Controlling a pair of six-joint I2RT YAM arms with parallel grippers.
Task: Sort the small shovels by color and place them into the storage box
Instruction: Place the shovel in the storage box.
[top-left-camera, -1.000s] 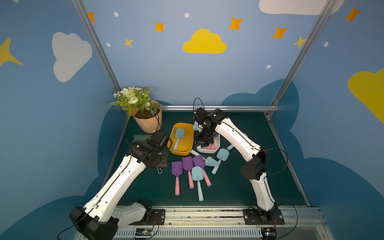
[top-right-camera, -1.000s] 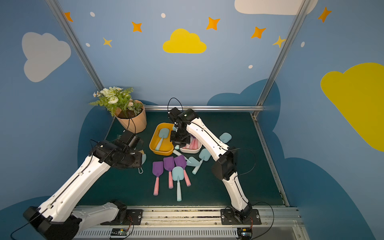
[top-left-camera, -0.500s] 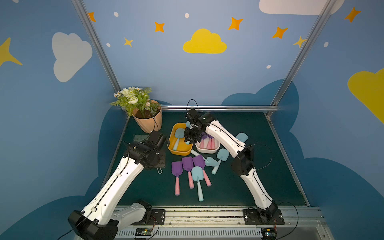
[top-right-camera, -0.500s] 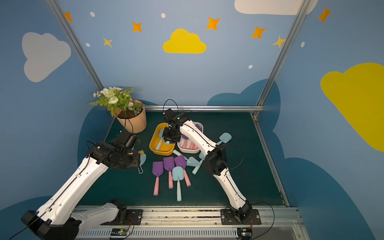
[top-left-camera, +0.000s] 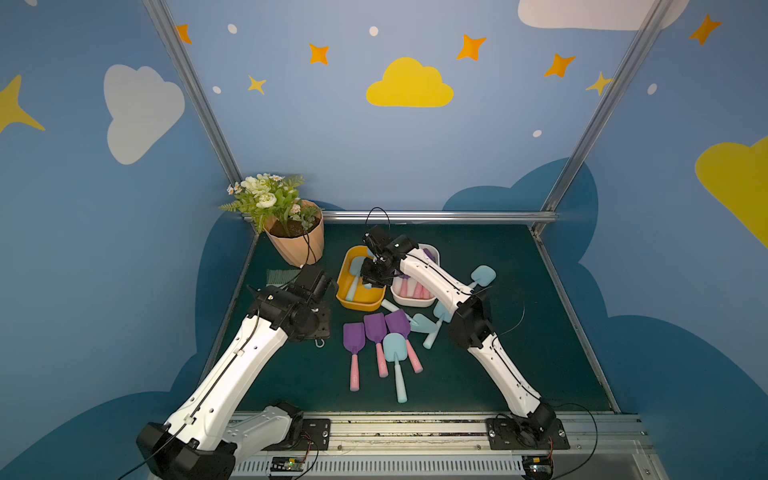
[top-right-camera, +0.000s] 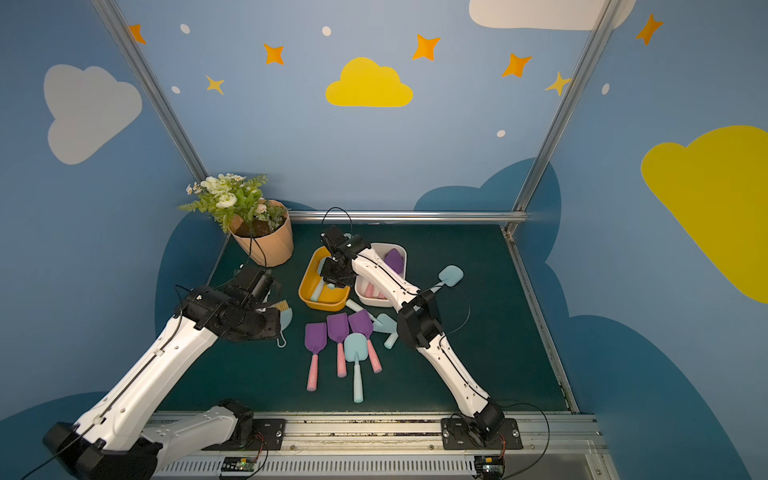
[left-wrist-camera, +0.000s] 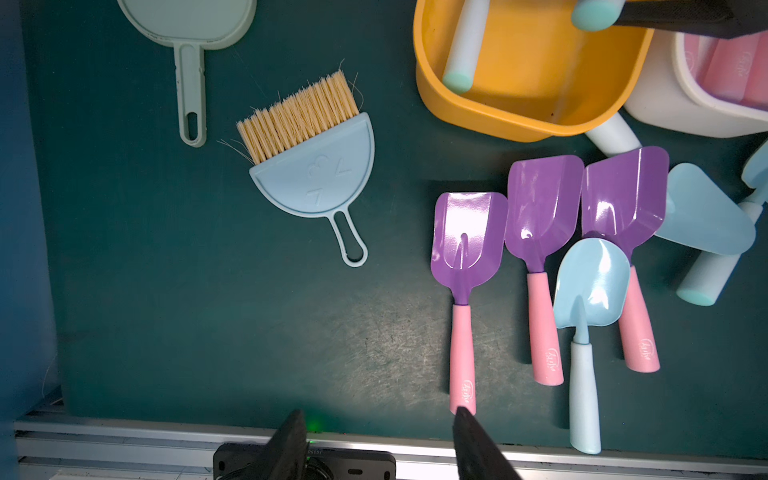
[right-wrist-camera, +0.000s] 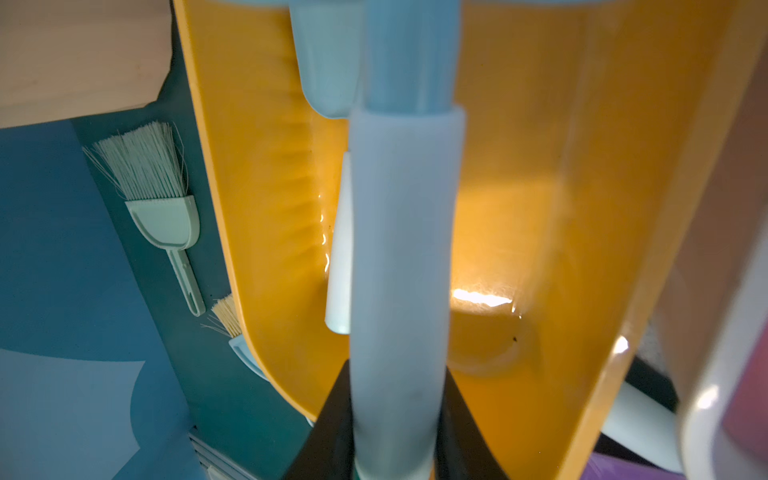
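Purple shovels (left-wrist-camera: 467, 232) loose on mat (left-wrist-camera: 208, 332): three

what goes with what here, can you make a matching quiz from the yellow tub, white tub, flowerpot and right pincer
Column one:
1 yellow tub
2 white tub
3 flowerpot
4 right pincer

Column two:
a flowers in it
b shut on a blue shovel
c pink shovels inside
d a loose shovel, pale-handled, lying inside

Pairs: 1-d, 2-c, 3-a, 4-b
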